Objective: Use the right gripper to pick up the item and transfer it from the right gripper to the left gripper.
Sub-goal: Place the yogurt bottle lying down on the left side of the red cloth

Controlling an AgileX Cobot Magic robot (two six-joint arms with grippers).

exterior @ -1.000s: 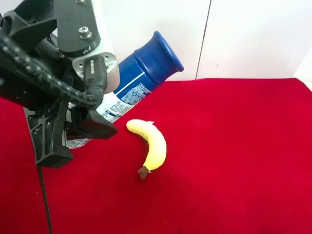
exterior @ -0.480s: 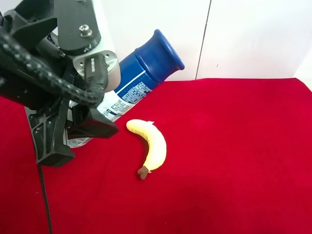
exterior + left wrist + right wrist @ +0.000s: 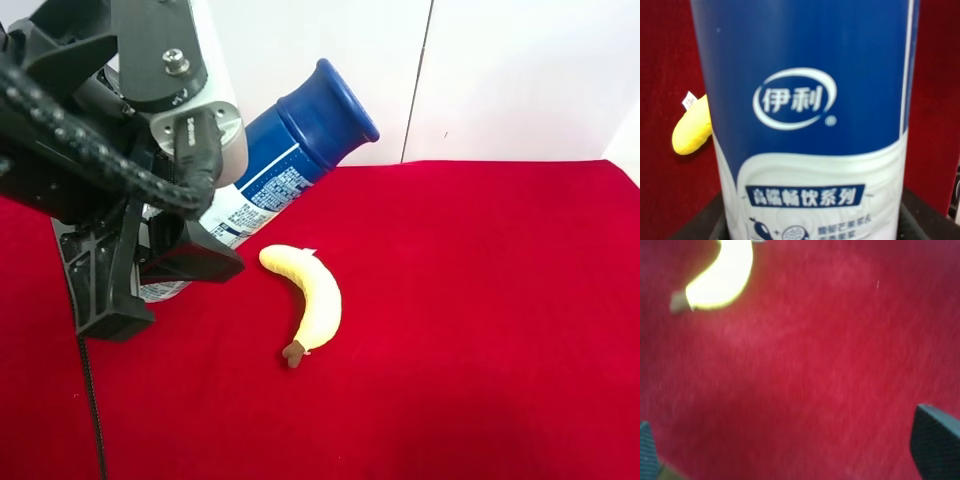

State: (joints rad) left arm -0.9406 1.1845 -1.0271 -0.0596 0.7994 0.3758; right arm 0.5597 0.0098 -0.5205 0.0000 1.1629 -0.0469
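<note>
I note the left claw (image 3: 150, 290) clamped low on the bottle (image 3: 272, 178), the right claw (image 3: 790, 445) gaping empty. Likely rigid, slick: hold mid-body.

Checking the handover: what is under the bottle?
Under the tilted bottle lies red cloth; the banana lies beside it. The left gripper covers the bottle's base, so contact cannot be seen.

1. Bench (image 3: 480, 330): the red cloth from mid-bench to the exterior high view's right edge lies bare; open passage.
2. Banana (image 3: 312, 300) lies mid-bench, near the bottle (image 3: 290, 165) but not touching it; the one loose obstacle.
3. Left hand (image 3: 150, 290), clamped on the tilted bottle, blocks that view's left side together with its cable (image 3: 92, 420).
4. Right hand (image 3: 790, 450): jaws spread wide over bare cloth, banana off to one side.
</note>
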